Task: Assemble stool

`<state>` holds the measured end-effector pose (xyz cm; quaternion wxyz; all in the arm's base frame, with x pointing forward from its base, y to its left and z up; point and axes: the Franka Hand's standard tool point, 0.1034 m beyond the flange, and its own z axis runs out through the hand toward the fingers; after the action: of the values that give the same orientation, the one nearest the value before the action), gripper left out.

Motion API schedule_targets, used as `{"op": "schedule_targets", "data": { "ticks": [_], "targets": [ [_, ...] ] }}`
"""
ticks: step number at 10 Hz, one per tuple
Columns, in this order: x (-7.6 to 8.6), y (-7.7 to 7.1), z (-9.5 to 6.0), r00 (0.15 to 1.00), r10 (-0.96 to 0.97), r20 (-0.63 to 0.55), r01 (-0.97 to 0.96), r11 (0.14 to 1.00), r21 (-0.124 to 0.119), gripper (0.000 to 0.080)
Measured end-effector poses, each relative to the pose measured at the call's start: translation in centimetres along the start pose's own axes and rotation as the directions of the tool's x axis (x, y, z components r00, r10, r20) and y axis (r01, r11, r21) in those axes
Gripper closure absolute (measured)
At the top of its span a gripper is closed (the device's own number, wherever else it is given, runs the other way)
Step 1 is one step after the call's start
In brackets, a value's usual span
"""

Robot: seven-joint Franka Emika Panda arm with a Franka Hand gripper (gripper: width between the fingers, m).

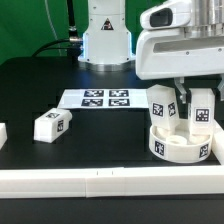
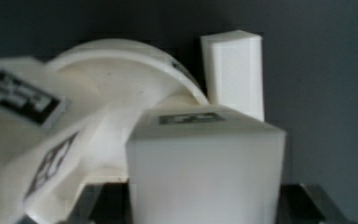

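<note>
The round white seat disc [image 1: 178, 146] lies on the black table at the exterior view's right, with tags on its outer wall. One leg block [image 1: 160, 106] stands upright in it. My gripper [image 1: 199, 108] is shut on a second leg block [image 1: 200, 114] and holds it upright over the seat's right side. A third leg block [image 1: 52, 124] lies loose on the table at the left. In the wrist view the held leg block [image 2: 202, 160] fills the space between my gripper's [image 2: 202, 202] dark fingers [image 2: 105, 200]. The seat disc [image 2: 123, 75] and the standing leg [image 2: 233, 70] lie beyond it.
The marker board [image 1: 95, 98] lies flat behind the middle of the table. Long white border rails [image 1: 100, 182] run along the front edge. A small white piece [image 1: 3, 134] shows at the left edge. The robot base [image 1: 105, 40] stands at the back.
</note>
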<state>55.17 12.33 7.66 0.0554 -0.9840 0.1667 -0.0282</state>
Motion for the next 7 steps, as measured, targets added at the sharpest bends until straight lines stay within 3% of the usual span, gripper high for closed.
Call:
{"op": "schedule_targets", "data": {
  "ticks": [1,5,7],
  "targets": [
    [-0.04,0.01,-0.01,0.990,0.140,-0.007,-0.140,0.990,0.009,0.0462],
    [0.01,-0.05,-0.05,0.921,0.390,-0.003,-0.390,0.921,0.019,0.0462],
    [0.08,-0.06,-0.08,0.830,0.558,0.007,-0.558,0.829,0.033,0.0462]
  ]
}}
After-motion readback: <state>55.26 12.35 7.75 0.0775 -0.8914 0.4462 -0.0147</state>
